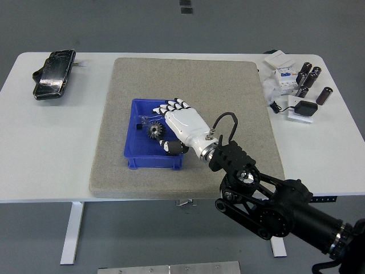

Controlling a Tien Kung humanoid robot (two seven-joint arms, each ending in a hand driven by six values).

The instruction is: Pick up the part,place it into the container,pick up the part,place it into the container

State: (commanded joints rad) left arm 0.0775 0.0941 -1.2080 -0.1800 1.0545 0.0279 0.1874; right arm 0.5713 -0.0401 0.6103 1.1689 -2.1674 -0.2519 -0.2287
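The blue container [134,155] stands on the grey mat [228,85] left of centre. My right hand [170,123], white with black fingertips, reaches over the container's right side with its fingers [174,105] spread and holds nothing. A black gear [155,131] lies inside the container just left of the palm. A small black cube [138,127] and a clear piece [145,119] lie in the container's far part. The thumb covers the near right corner. The left arm is out of view.
A black phone-like device [54,74] lies at the table's far left. At the far right are several dark cylinders [308,77], white boxes [283,74] and a black pad with a cable [303,108].
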